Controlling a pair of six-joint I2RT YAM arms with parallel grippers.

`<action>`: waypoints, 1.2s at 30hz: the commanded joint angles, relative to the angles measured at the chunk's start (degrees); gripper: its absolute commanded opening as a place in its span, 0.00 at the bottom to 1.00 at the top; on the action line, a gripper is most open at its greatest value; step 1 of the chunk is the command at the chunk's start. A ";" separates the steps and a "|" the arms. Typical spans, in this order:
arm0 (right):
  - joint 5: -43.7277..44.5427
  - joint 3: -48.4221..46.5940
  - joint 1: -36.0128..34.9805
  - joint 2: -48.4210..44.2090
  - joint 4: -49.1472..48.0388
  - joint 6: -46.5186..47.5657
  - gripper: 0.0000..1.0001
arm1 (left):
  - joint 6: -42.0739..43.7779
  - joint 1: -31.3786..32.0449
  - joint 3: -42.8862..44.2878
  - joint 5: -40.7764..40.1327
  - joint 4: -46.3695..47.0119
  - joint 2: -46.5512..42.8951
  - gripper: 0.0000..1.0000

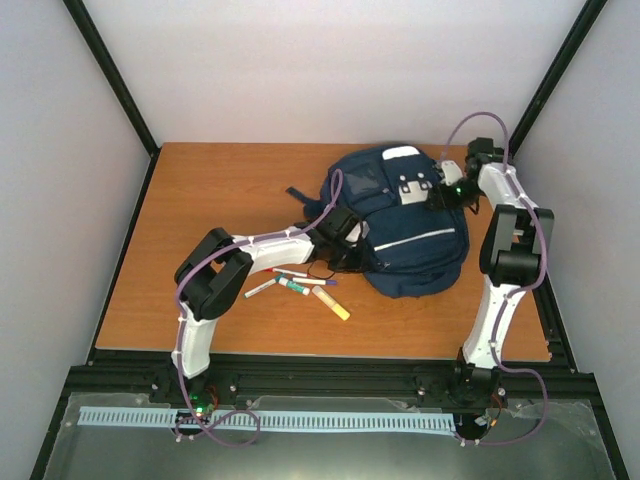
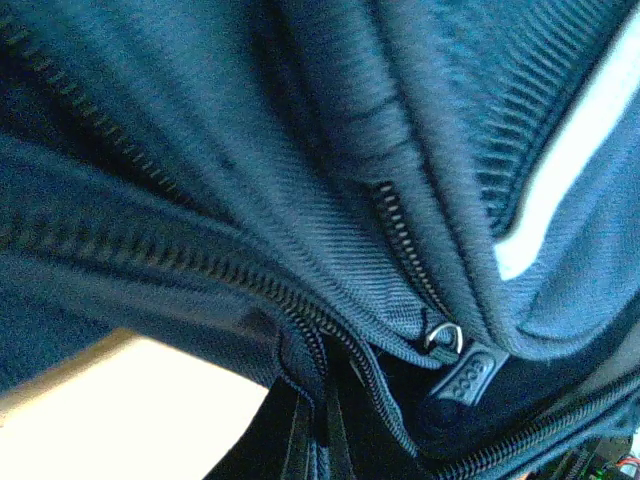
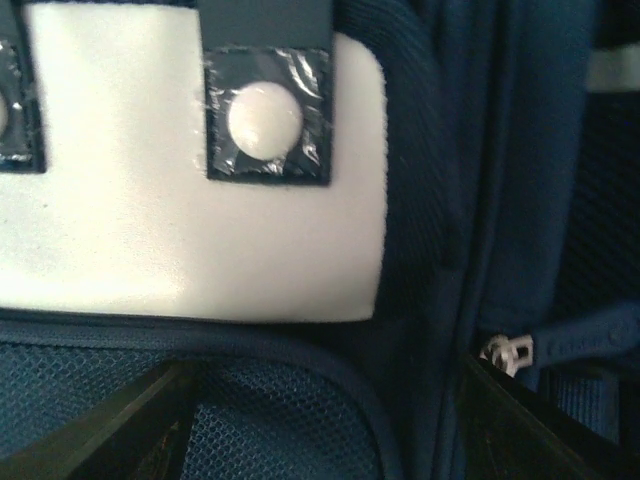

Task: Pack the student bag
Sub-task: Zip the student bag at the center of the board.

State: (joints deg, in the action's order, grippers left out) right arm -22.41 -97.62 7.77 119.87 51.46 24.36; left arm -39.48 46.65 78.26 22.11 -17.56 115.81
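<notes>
Student bag: on the counter, contents hidden.
Pens: outside, beside it.
My left end effector: closed, at its side.
My right end effector: wide, at its top.

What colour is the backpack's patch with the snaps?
The patch is white, clearest in the right wrist view.

We can read no text; raised lettering on the rubber zip pull of the student bag is too blurred.

left gripper closed, right gripper spread, arms extended
</notes>
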 commanded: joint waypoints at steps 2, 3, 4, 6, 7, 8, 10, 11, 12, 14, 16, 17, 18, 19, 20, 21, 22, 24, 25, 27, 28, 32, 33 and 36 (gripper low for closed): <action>-1.00 -12.29 -4.50 8.22 1.14 -4.95 0.72 | 0.22 3.08 6.90 3.06 -2.12 3.09 0.02; -1.45 -14.71 -4.52 9.30 2.05 -5.53 0.72 | 0.57 3.07 8.41 3.45 -2.92 3.92 0.05; -1.62 -17.13 -4.52 9.76 2.96 -5.81 0.72 | 1.26 3.09 9.61 3.72 -4.00 4.54 0.11; -1.67 -17.80 -4.40 8.57 3.50 -5.98 0.72 | 2.84 3.09 11.18 4.48 -6.07 4.49 0.28; -1.79 -17.01 -4.24 7.18 3.22 -5.99 0.73 | 3.68 3.09 11.02 4.69 -6.99 3.62 0.34; -2.09 -15.67 -3.91 5.19 2.83 -6.00 0.73 | 4.51 3.09 10.59 4.73 -8.26 2.39 0.39; -2.56 -12.21 -3.22 0.22 1.95 -6.05 0.75 | 6.39 3.10 9.52 5.04 -11.79 -1.09 0.46; -2.76 -9.90 -3.00 -2.41 1.44 -5.81 0.75 | 7.37 3.03 8.24 5.33 -13.20 -3.09 0.48; -2.84 -7.28 -2.94 -5.21 0.79 -5.66 0.75 | 8.16 2.89 7.17 4.95 -14.29 -6.05 0.49; -3.74 -1.61 -2.98 -10.80 -1.13 -5.35 0.75 | 8.43 1.92 4.51 3.58 -15.57 -10.47 0.52; -4.19 3.81 -3.59 -15.96 -2.22 -4.94 0.75 | 7.81 -0.83 1.93 3.49 -15.47 -14.14 0.54; -4.15 6.03 -4.06 -18.32 -2.58 -4.63 0.75 | 7.27 -2.24 0.84 3.62 -15.29 -15.67 0.54; -4.46 8.37 -4.71 -20.45 -2.87 -4.30 0.75 | 6.62 -3.88 -0.38 3.38 -14.91 -16.85 0.56; -4.99 10.66 -5.54 -22.57 -3.17 -3.84 0.75 | 5.94 -5.45 -1.46 2.58 -14.50 -17.75 0.61; -5.57 12.76 -6.51 -24.58 -3.53 -3.47 0.74 | 5.32 -6.83 -2.37 1.60 -14.05 -18.45 0.65; -6.10 14.90 -7.93 -26.56 -3.83 -2.92 0.74 | 4.77 -8.28 -3.12 1.05 -13.48 -18.69 0.67; -6.26 16.54 -9.69 -28.18 -3.84 -2.27 0.74 | 3.94 -9.66 -3.72 0.68 -12.94 -18.70 0.67; -5.99 19.09 -13.95 -30.34 -3.47 -0.88 0.73 | 1.25 -12.38 -5.16 1.28 -9.82 -18.19 0.66; -5.39 19.64 -16.12 -30.99 -3.33 -0.41 0.72 | -0.46 -13.68 -5.90 1.82 -7.88 -17.70 0.66; -4.24 20.36 -20.33 -31.89 -3.67 0.55 0.72 | -3.44 -15.70 -7.24 2.81 -3.84 -16.74 0.66; -4.07 20.57 -22.06 -31.91 -4.00 1.01 0.71 | -4.40 -16.28 -7.47 2.88 -2.08 -16.04 0.66; -3.33 20.45 -27.88 -29.08 -5.87 1.71 0.69 | -6.73 -18.12 -5.12 3.75 1.21 -11.11 0.64; -3.00 19.99 -29.03 -27.74 -6.08 1.75 0.69 | -7.48 -18.50 -4.19 4.35 1.63 -9.73 0.64; -1.73 17.25 -31.78 -23.23 -5.98 1.58 0.69 | -9.30 -19.40 -1.74 4.27 2.78 -5.83 0.61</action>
State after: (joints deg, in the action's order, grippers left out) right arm -26.04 -77.47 -21.23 91.37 47.05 24.84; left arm -44.62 28.53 72.10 25.17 -19.68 106.13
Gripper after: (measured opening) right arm 0.691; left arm 0.621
